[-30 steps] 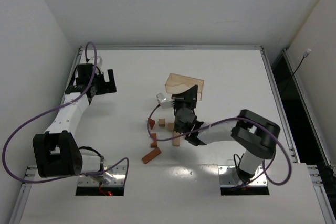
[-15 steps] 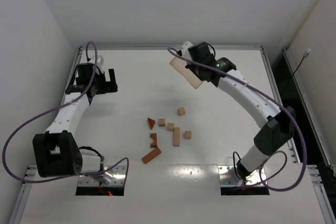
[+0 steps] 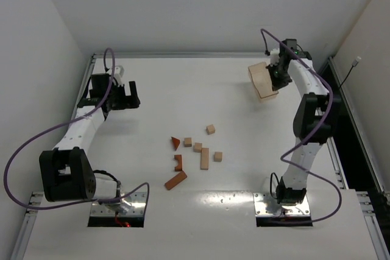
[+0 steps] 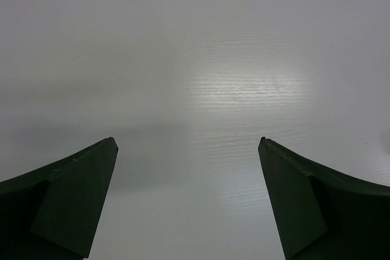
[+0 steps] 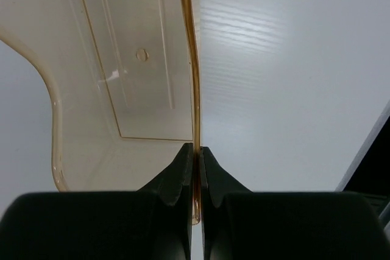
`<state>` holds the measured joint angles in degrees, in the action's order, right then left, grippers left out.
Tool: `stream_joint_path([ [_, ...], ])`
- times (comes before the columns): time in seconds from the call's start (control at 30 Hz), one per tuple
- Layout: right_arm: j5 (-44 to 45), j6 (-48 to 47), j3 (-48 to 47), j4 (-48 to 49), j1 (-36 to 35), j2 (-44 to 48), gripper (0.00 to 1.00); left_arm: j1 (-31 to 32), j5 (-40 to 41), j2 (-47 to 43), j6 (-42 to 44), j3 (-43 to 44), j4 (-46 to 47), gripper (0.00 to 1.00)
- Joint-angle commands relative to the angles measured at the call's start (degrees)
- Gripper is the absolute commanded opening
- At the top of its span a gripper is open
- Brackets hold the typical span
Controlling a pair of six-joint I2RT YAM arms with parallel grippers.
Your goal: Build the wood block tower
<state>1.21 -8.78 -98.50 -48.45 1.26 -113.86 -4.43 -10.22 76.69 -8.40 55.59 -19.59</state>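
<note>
The wood blocks (image 3: 197, 147) lie loose and single-layer on the desk (image 3: 152, 77), near its middle and slightly toward the near edge. Nothing is stacked yet, so we judge the build not begun. At the left of the group lie the reddish-brown pieces: a triangular block (image 3: 175, 143), a notched block (image 3: 178, 162) and a bar (image 3: 175, 180). To their right lie a tan bar (image 3: 205, 158) and four tan cubes, the farthest cube (image 3: 210, 129) set a little apart.

The right end effector (image 5: 195, 147) is clenched on one wall of a translucent amber plastic bin (image 3: 262, 82), which hangs tilted over the far right corner, well apart from the blocks. We judge that the bin is held there to keep it out of the stacking area. The wrist view shows nothing inside it.

The left end effector (image 3: 125, 95) is released, jaws wide, over bare desk at the far left. We judge it parked clear of the blocks. Before the right arm can pick a base piece, it must set the bin down.
</note>
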Motion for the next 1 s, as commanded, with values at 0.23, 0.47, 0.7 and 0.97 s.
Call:
stream_joint_path([
  [0.23, -10.0, -4.1, -25.2, -3.1, 14.1, -19.1, 0.00, 0.9, -3.0, 1.0, 2.0, 1.4, 1.7, 1.00],
  [0.47, -7.5, -7.6, -30.6, -5.4, 16.1, -25.3, 0.00, 0.9, -3.5, 1.5, 2.0, 0.1, 2.3, 1.00],
  [0.7, -8.0, -7.0, -31.3, -4.9, 17.9, -27.2, 0.22, 0.9, -4.0, 2.1, 2.0, 0.1, 2.3, 1.00],
  [0.97, -8.7, -6.5, -25.0, -1.7, 19.0, -21.9, 0.42, 0.9, -5.9, 3.3, 2.0, 0.1, 2.3, 1.00],
])
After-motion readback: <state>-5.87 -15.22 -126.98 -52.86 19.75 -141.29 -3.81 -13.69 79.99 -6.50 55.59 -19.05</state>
